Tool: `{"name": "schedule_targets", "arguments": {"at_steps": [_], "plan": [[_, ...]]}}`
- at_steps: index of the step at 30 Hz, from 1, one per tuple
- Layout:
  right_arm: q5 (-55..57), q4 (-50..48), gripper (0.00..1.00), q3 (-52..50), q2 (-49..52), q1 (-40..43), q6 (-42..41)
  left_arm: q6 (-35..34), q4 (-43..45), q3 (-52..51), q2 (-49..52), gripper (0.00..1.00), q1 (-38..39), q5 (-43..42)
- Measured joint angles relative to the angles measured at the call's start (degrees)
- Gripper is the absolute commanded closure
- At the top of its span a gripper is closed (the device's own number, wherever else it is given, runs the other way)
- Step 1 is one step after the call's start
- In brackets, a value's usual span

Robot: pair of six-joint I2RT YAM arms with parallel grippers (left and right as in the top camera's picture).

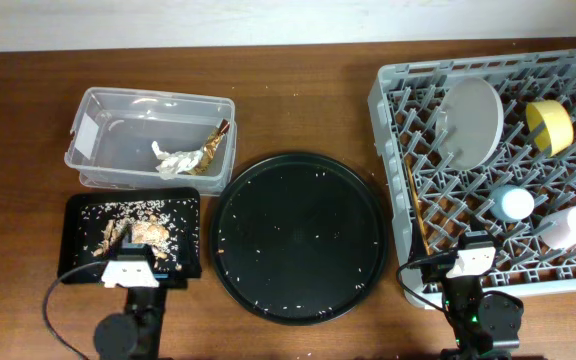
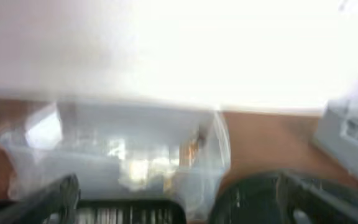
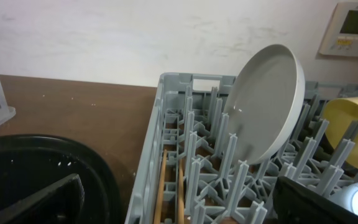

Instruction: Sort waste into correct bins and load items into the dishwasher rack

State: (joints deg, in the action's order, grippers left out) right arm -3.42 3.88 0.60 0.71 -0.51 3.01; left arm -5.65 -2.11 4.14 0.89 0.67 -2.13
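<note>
Brown wooden table (image 1: 18, 120). Dishwasher rack (image 1: 386, 100) loaded: grey plate (image 1: 468, 120), yellow bowl (image 1: 550, 125), blue cup (image 1: 513, 203), pink cup (image 1: 568, 228), chopsticks (image 1: 418, 205). Tissue (image 1: 176, 160), wrapper (image 1: 216, 145) in clear tub (image 1: 153, 97); scraps (image 1: 138, 232) in black tray (image 1: 193, 240). Left gripper (image 1: 128, 262), right gripper (image 1: 470, 258) spread, empty. Could topple that tilted plate by bumping the rack.
</note>
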Motion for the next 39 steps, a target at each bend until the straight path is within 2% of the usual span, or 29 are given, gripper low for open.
{"name": "schedule_targets", "arguments": {"at_steps": [1,3,6,9,39], "plan": [[0.0,0.02,0.02,-0.02,-0.02,0.0,0.02,1.2,4.37,-1.77,-0.09,0.01,0.0,-0.24],[0.0,0.04,0.02,-0.02,-0.02,0.0,0.09,3.78,5.07,-2.89,-0.15,0.01,0.0,-0.66],[0.0,0.04,0.02,0.0,-0.02,0.0,0.04,5.16,-1.73,-3.06,-0.24,0.01,0.0,-0.9],[0.0,0.04,0.02,-0.02,-0.02,0.0,0.04,5.9,-2.19,-3.37,-0.15,0.01,0.0,-0.9],[0.0,0.04,0.02,-0.02,-0.02,0.0,0.04,6.1,-2.19,-3.37,-0.15,0.01,0.0,-0.87]]}}
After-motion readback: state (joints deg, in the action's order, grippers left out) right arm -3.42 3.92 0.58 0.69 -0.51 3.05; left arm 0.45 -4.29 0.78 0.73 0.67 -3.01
